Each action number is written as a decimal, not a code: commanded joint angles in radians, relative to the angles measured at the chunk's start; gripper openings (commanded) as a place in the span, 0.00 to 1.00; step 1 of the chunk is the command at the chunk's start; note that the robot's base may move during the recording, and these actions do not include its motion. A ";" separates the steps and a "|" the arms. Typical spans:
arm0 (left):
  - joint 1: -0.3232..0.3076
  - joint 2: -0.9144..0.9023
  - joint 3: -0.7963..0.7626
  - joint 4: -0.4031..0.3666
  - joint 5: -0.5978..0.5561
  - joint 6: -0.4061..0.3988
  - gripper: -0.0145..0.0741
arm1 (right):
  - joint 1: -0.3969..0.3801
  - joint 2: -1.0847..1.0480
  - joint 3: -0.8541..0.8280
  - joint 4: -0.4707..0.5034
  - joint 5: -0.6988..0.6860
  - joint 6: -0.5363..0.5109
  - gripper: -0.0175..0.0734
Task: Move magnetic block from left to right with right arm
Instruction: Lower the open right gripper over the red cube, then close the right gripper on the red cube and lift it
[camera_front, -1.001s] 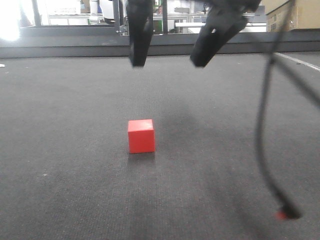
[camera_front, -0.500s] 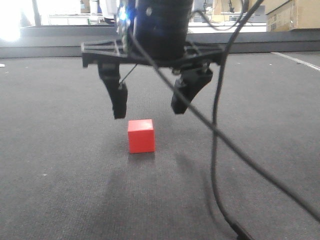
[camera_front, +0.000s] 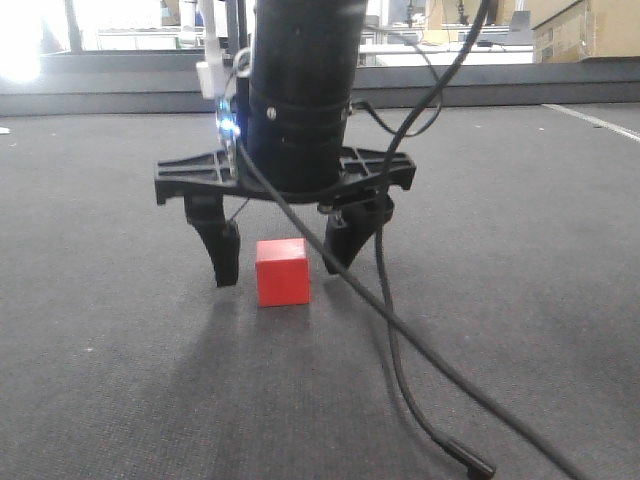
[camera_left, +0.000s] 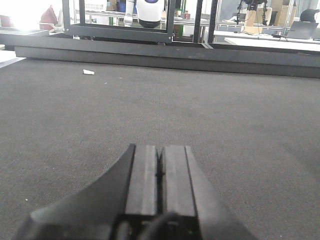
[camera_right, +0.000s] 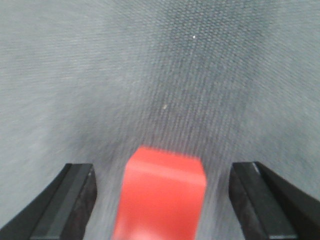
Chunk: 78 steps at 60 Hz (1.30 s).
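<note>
The red magnetic block (camera_front: 282, 272) rests on the dark grey carpet (camera_front: 110, 380), flanked by the widely spread fingers (camera_front: 223, 256) of the right gripper (camera_right: 167, 207), with a gap visible on each side and nothing grasped. The grasp is judged to be the step in hand. It is best done with the tips held just clear of the carpet and the fingers closed evenly, so that opposite flat faces are squeezed and the cube is not nudged or twisted. The dangling cable (camera_front: 398, 340) should be kept from dragging against it. The left gripper (camera_left: 160, 172) is pressed together, empty, over bare carpet.
</note>
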 joint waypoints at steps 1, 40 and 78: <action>0.002 -0.014 0.010 0.000 -0.090 -0.004 0.03 | -0.001 -0.051 -0.034 -0.034 -0.035 0.001 0.86; 0.002 -0.014 0.010 0.000 -0.090 -0.004 0.03 | -0.038 -0.154 -0.030 -0.043 0.004 -0.117 0.43; 0.002 -0.014 0.010 0.000 -0.090 -0.004 0.03 | -0.355 -0.669 0.436 -0.043 -0.094 -0.321 0.43</action>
